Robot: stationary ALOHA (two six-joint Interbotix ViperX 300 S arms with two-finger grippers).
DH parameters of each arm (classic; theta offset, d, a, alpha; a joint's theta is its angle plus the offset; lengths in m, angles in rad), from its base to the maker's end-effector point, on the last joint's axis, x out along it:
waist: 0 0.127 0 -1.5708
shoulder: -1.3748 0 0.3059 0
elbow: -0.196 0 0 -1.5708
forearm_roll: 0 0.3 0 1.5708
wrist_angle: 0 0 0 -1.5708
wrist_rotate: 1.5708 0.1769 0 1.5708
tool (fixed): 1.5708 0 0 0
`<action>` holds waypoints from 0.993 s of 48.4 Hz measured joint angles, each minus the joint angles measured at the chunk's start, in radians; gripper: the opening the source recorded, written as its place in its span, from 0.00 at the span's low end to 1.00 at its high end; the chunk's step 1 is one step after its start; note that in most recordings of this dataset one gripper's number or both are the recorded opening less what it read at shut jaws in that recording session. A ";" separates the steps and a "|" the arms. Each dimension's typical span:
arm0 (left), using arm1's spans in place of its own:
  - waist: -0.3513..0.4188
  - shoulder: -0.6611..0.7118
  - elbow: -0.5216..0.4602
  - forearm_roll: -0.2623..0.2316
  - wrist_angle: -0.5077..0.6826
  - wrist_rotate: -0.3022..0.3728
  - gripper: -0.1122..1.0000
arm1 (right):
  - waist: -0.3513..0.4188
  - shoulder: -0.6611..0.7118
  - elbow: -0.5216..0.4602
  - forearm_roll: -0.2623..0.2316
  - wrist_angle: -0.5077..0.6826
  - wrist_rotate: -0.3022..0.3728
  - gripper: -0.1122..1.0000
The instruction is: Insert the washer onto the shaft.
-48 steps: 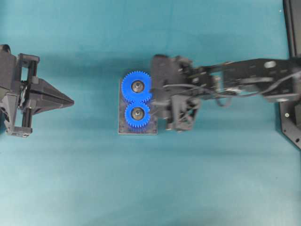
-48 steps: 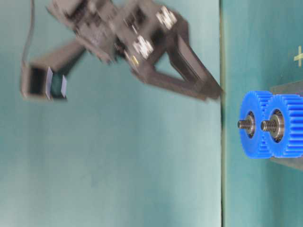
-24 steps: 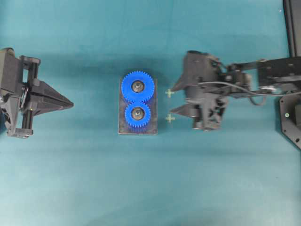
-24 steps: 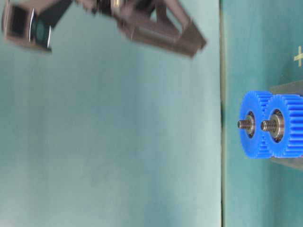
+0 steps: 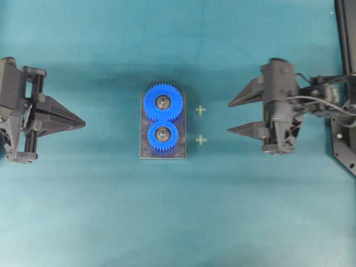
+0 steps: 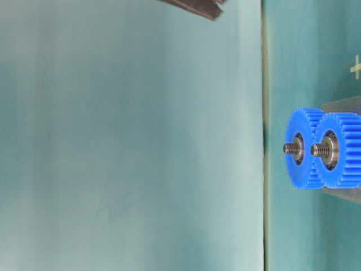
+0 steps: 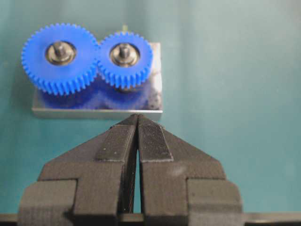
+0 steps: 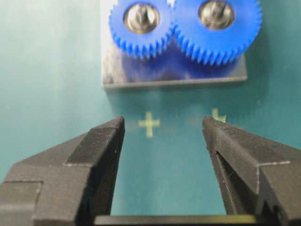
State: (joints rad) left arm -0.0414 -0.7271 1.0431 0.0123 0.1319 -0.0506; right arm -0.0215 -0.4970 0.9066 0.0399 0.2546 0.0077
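Note:
Two meshed blue gears (image 5: 163,118) stand on a small metal plate (image 5: 146,151) in the middle of the table. A threaded shaft (image 6: 290,148) sticks up from each gear. A flat silvery ring (image 7: 60,52) lies round each shaft on the gear's face; I cannot tell which one is the washer. My right gripper (image 5: 229,117) is open and empty, well to the right of the plate, its fingertips pointing at it. In the right wrist view this gripper (image 8: 163,122) frames bare cloth. At the far left my left gripper (image 5: 83,121) is shut and empty, and its closed fingers (image 7: 150,141) stop short of the plate.
Two yellow cross marks (image 5: 200,110) (image 5: 201,140) lie on the teal cloth between the plate and the right gripper. A black frame (image 5: 345,33) runs along the right edge. A dark finger of the right gripper (image 6: 194,7) shows high above the table.
My right gripper has drawn back to the right, from beside the gears to well past the cross marks, staying open. The left gripper and the gears have not moved.

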 measured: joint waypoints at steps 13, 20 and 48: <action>0.002 -0.002 0.006 0.000 -0.002 0.000 0.10 | 0.000 -0.015 0.017 0.000 -0.029 0.000 0.72; 0.005 -0.006 0.031 0.000 -0.012 -0.003 0.10 | 0.000 -0.015 0.031 0.002 -0.054 0.000 0.72; 0.006 -0.029 0.061 0.000 -0.055 -0.012 0.10 | 0.006 -0.025 0.091 0.000 -0.060 0.000 0.72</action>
State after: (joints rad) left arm -0.0353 -0.7563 1.1045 0.0123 0.0767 -0.0629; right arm -0.0153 -0.5216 0.9971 0.0399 0.1948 0.0077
